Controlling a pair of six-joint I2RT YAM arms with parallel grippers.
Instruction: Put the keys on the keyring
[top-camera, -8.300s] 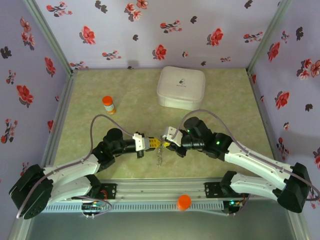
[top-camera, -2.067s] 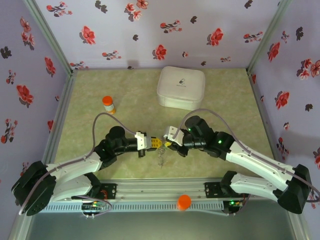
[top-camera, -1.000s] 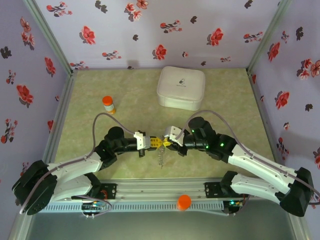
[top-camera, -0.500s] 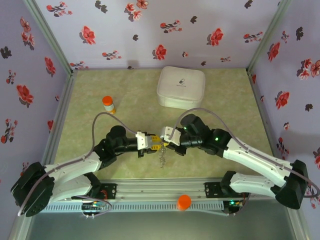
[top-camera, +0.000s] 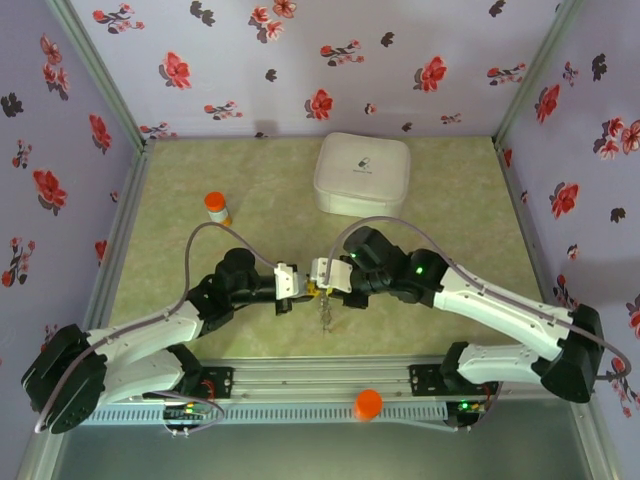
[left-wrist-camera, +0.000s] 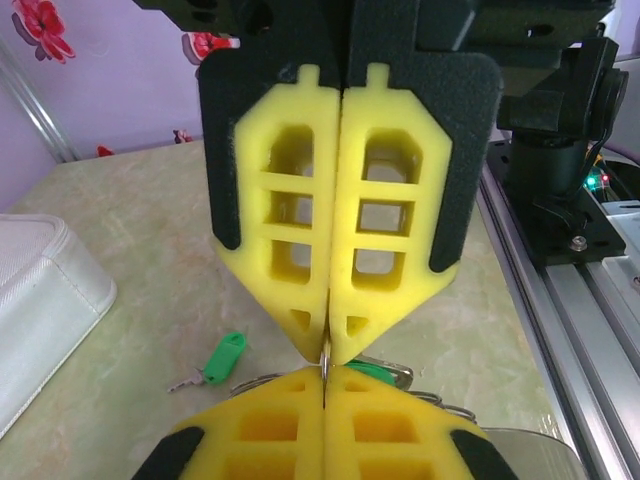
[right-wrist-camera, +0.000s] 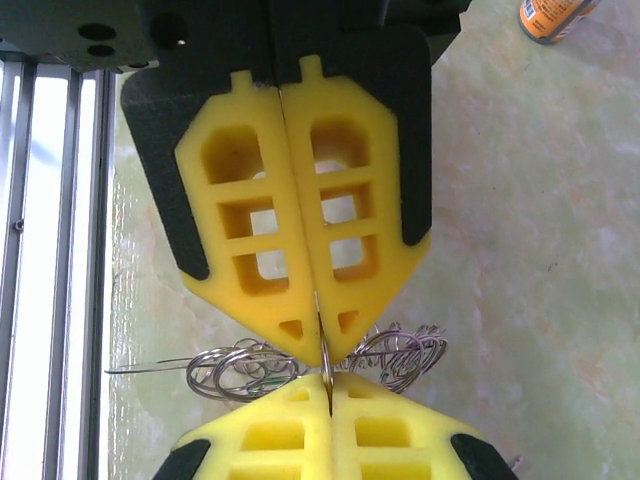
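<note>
My left gripper (top-camera: 303, 287) and right gripper (top-camera: 318, 287) meet tip to tip above the table's near middle. Both are shut on one thin metal loop of the keyring (top-camera: 326, 311), which dangles below them. In the left wrist view my left gripper (left-wrist-camera: 325, 372) pinches that wire, with the right fingers (left-wrist-camera: 290, 220) facing it from the bottom of the picture. One of the keys (left-wrist-camera: 225, 357) lies loose on the table; a second green head (left-wrist-camera: 372, 372) peeks out behind the tips. In the right wrist view my right gripper (right-wrist-camera: 328, 378) clamps the wire, and the keyring's coiled loops (right-wrist-camera: 240, 365) spread to both sides.
A white case (top-camera: 362, 175) stands at the back centre. The orange-capped bottle (top-camera: 217, 209) stands at the left. An orange cap (top-camera: 368, 404) rests on the metal rail (top-camera: 300, 385) along the near edge. Flowered walls close in three sides.
The right gripper has shifted left and closer to the left gripper. The hanging keyring has moved a little with them. Both pairs of jaws now pinch the wire.
</note>
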